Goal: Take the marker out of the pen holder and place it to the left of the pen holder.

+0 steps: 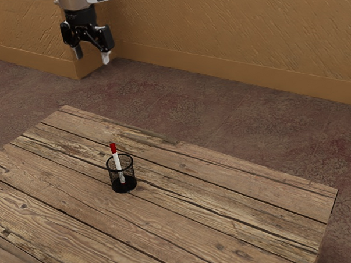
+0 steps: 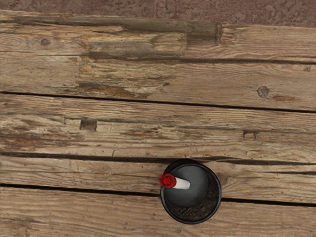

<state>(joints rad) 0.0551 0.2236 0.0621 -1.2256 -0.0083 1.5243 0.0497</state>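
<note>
Weathered planks of the table [image 1: 60, 231] carry the mesh pen holder [image 1: 126, 188], with the red-capped marker [image 1: 117, 163] leaning inside, cap up. Well above, the empty gripper [image 1: 92, 55] spreads wide.

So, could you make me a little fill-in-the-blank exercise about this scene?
The marker leans ____ the pen holder. Its cap is coloured ____. The table is made of ____ planks. The gripper is not shut but ____.

Missing words: inside; red; wooden; open.
</note>
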